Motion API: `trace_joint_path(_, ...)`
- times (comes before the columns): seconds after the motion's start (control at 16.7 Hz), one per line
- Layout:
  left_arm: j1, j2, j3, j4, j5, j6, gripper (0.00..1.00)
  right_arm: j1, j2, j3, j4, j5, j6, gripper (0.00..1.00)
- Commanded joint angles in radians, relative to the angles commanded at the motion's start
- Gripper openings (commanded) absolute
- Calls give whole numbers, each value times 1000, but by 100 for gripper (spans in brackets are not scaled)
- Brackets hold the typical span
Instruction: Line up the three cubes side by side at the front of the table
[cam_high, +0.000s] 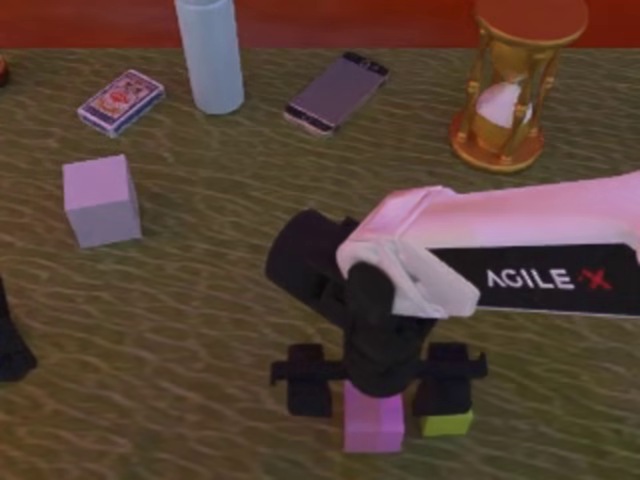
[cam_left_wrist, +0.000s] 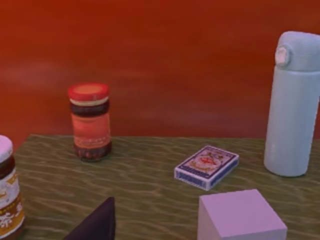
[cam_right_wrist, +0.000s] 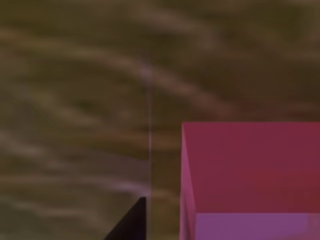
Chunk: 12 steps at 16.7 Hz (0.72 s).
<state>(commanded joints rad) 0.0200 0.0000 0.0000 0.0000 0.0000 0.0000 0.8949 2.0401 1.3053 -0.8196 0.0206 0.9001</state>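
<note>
The right tool stands released around the magenta cube — lifting carelessly, a finger could push the yellow-green cube just beside it.

You've got three matte, plain cubes: lavender, magenta, yellow-green. Table covering looks like matte cloth, wavy olive print. Flask, upper left of the top view, reads as smooth satin plastic or coated metal. Phone face glossy. Hourglass frame looks like polished wood or brass. Jar glassy, red lid
</note>
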Motion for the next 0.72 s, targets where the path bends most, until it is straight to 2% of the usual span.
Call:
trace_joint_path(0.54,0,0,0,0,0,0,100,-1,-2,3,-4,0,0,100)
trace_joint_path(0.72,0,0,0,0,0,0,100,4,-27,51,-77,0,2,100)
